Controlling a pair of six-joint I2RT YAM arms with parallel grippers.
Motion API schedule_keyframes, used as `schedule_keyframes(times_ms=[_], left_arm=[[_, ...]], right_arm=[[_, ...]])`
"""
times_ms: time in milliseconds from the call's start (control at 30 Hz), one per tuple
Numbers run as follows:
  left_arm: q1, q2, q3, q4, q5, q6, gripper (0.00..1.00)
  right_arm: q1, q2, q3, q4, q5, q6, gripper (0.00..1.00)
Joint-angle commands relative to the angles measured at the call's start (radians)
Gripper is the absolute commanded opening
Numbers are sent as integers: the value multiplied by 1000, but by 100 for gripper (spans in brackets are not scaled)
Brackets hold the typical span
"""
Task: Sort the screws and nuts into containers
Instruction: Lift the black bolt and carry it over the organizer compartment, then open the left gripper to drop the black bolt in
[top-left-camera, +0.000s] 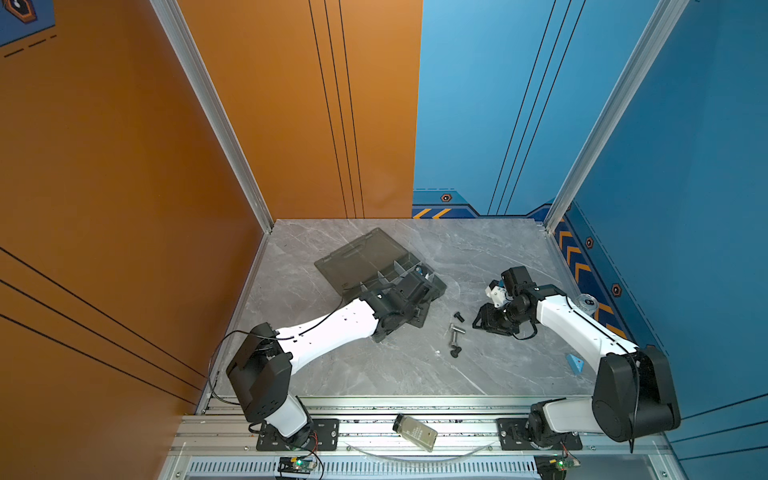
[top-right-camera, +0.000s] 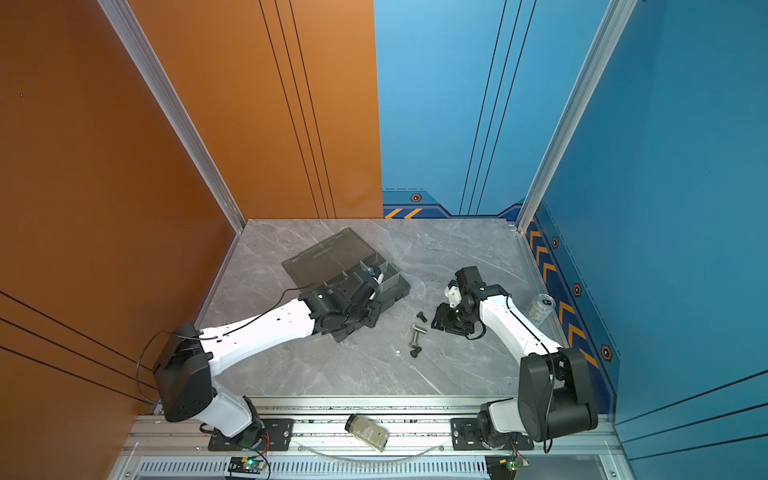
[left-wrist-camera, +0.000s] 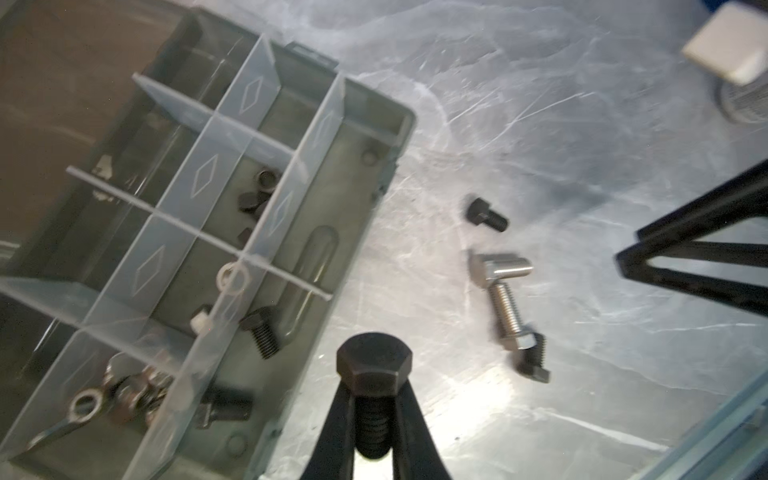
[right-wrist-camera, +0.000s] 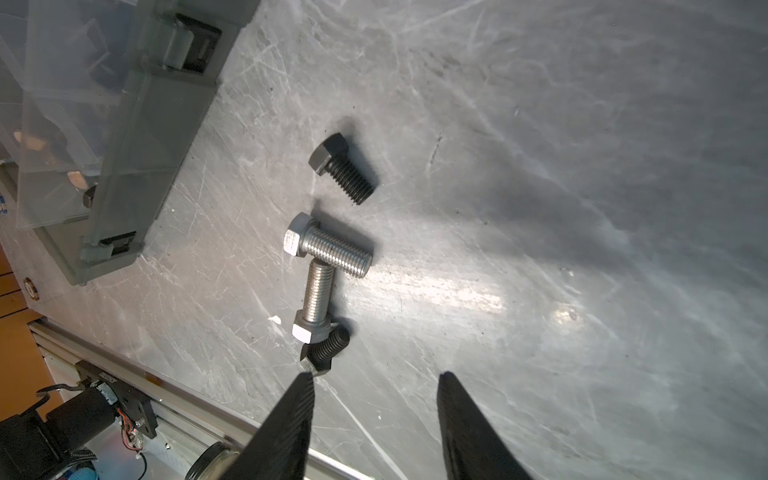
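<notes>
- Left wrist view showed the left pincer (left-wrist-camera: 376, 399) pressed together on a black screw (left-wrist-camera: 374, 365). It pinched the threaded shaft, with the head past the tips, close by the organiser box (left-wrist-camera: 405, 124) outer wall.
- The right pincer (right-wrist-camera: 376, 378) stood spread above the surface (right-wrist-camera: 540, 208), with nothing between its tips.
- Four loose screws (right-wrist-camera: 328, 245), two black and two silver, lay beside the box, just ahead of the right pincer's tips.
- Silver nuts (left-wrist-camera: 124, 390) sat in one box cell, and stored screws (left-wrist-camera: 262, 332) in the neighbouring one.
</notes>
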Motion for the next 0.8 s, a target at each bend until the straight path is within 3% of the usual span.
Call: schedule_keyframes(times_ms=[0,233,500,767], left_arm=[[62,-23,-78,-24,51,47,0],[130,-62,-129,2,72,46,0],[158,-8,-165,2,88,41,0],[157,7,-155,12,75,25,32]], right_arm=[[-5,-15,10,-31,-3,-14,51],[0,-18,15,-38,3,-10,51],[0,-17,15,-40,5,-13,51],[-1,-18,16,-45,3,-15,51]])
